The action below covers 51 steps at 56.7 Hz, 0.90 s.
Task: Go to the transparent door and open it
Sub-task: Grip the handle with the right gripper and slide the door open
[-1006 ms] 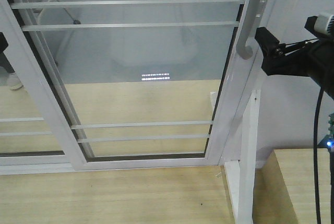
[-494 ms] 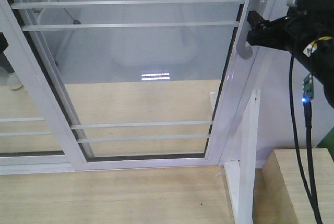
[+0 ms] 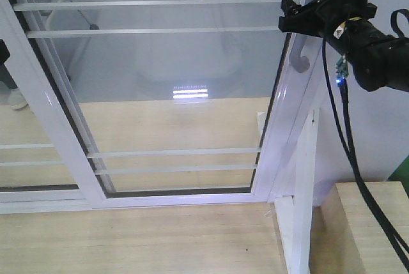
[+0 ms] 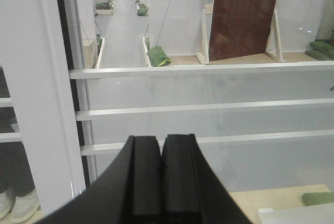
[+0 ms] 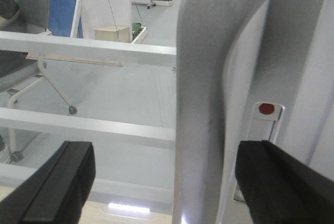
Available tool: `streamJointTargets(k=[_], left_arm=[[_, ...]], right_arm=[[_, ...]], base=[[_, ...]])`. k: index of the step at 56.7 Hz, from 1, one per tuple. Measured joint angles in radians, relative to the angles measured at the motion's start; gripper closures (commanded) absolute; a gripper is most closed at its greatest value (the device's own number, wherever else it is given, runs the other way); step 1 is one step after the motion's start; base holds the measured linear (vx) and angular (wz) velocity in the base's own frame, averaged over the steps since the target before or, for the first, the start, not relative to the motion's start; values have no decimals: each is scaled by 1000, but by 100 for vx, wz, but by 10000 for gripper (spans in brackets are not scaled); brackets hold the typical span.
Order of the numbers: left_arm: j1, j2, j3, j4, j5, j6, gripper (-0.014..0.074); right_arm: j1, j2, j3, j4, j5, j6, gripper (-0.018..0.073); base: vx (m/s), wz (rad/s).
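Observation:
The transparent door [image 3: 179, 69] fills the front view: clear glass with thin horizontal bars in a white frame. Its curved grey handle [image 3: 299, 57] hangs on the right stile. My right gripper [image 3: 291, 22] is at the upper part of the handle. In the right wrist view this gripper [image 5: 164, 156] is open, and the handle [image 5: 201, 93] stands between its two black fingers [image 5: 57, 182] without touching either. The lock plate [image 5: 266, 125] with a red dot is just to the right. My left gripper [image 4: 162, 145] is shut on nothing and faces barred glass [image 4: 209, 85].
A second white-framed glass panel [image 3: 38, 108] overlaps the door on the left. A white post [image 3: 305, 191] and a wooden box [image 3: 364, 229] stand at the lower right, on a light wood floor [image 3: 128, 242]. Beyond the glass are a wheeled chair [image 5: 23, 10] and a brown board [image 4: 242, 15].
My right arm has moved slightly down and to the left, from beside the door frame to the handle. Its open fingers now straddle the handle. The door has not moved.

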<state>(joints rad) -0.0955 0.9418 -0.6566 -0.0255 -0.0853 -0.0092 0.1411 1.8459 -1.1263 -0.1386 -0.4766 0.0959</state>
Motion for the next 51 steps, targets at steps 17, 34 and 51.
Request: streamJointTargets(k=[17, 34, 51], left_arm=[[0, 0, 0, 0, -26, 0, 558], [0, 0, 0, 0, -34, 0, 558], [0, 0, 0, 0, -39, 0, 558]], right_arm=[[0, 67, -61, 10, -5, -1, 8], [0, 67, -65, 115, -15, -96, 340], [-2, 67, -65, 103, -16, -119, 570]], base=[[0, 0], [0, 0], [0, 0]])
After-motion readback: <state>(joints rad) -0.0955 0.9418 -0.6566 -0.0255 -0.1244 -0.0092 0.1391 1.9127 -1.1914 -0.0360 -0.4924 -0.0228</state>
